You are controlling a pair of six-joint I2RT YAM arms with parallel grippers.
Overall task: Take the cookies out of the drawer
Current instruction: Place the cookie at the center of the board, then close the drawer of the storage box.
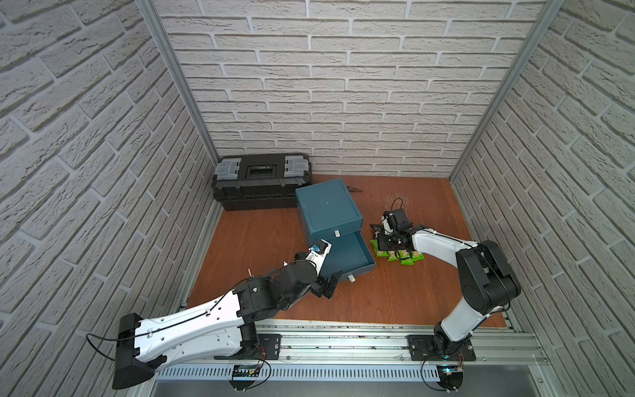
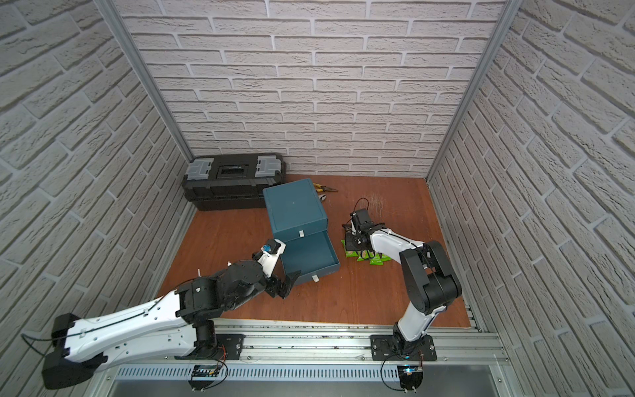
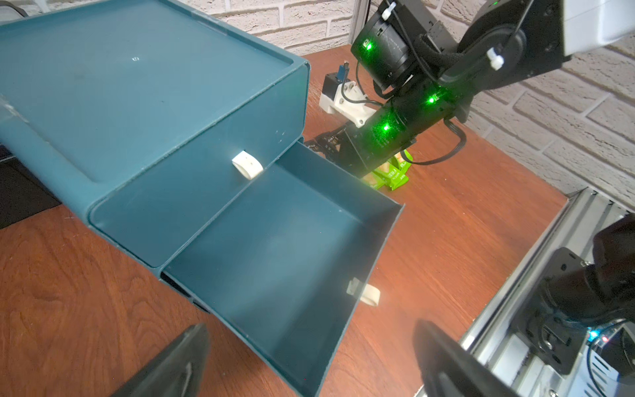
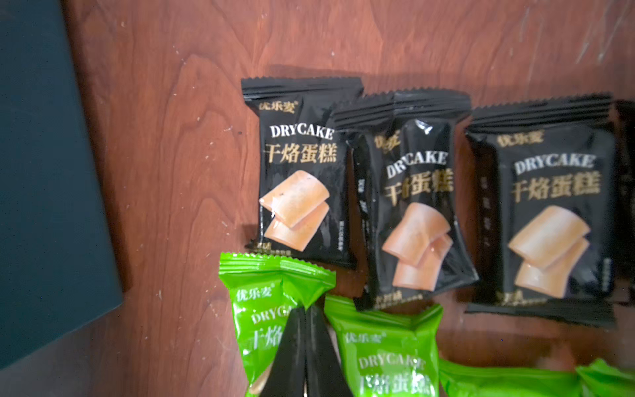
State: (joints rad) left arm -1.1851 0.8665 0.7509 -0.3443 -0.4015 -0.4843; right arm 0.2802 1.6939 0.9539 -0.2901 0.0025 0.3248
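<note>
The drawer (image 3: 281, 261) stands pulled out and bare inside, so the job looks far from finished. The cookies (image 4: 405, 213) lie in rows on the tabletop (image 1: 395, 295) at centre right of both top views, beside the cabinet (image 1: 326, 209). The right end effector (image 4: 305, 357) is clenched, tips pressed on a green packet (image 4: 261, 309), not holding it. The left end effector (image 3: 309, 361) hangs released at the drawer's front edge, with bare tabletop in front of it.

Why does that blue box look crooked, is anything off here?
The blue drawer unit sits askew to the black toolbox and walls. Its lower drawer hangs open, empty. Pliers lie half hidden behind it. Cookie packets overlap loosely on the table.
</note>
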